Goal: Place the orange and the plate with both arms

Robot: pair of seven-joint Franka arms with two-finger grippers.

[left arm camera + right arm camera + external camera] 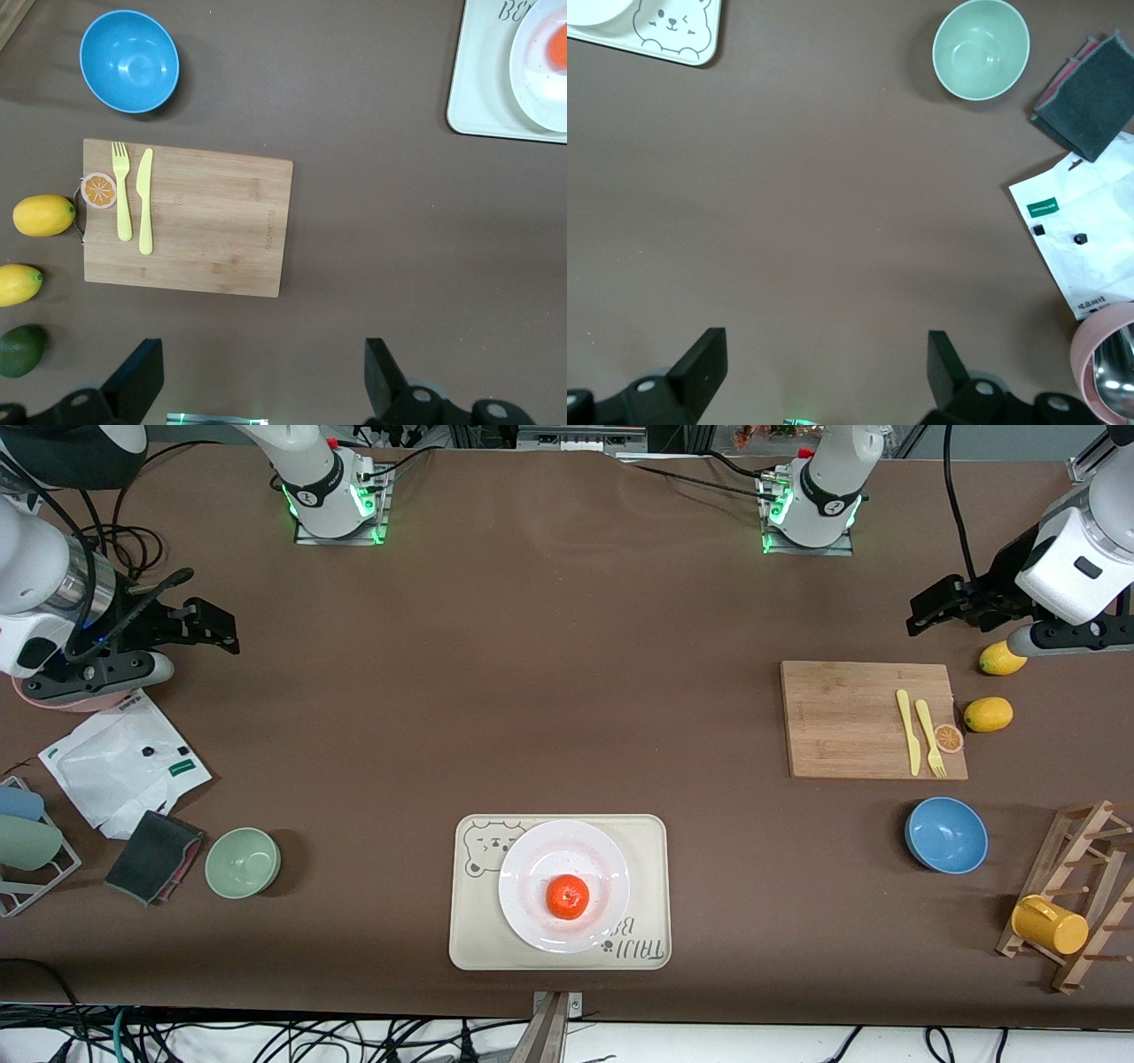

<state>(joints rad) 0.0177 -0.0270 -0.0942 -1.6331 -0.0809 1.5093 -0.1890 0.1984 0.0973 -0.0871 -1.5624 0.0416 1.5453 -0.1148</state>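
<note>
Both sets of fingers spread wide and empty, orange set on plate.

The left gripper (921,613) is held over bare desk (567,691) at the left arm's end, just by the board (864,720); the right gripper (217,627) is held over the right arm's end, near a white bag (120,766). Both arms appear parked. The orange (567,896) is seen resting on the plate (532,877), which sits on the tray (474,939), near the desk's front edge. The task is judged done; trouble could come only if the round orange were jolted and rolled off the shallow rim. The desk is covered in brown matting, with bowls, lemons and a rack scattered at both ends.
</note>
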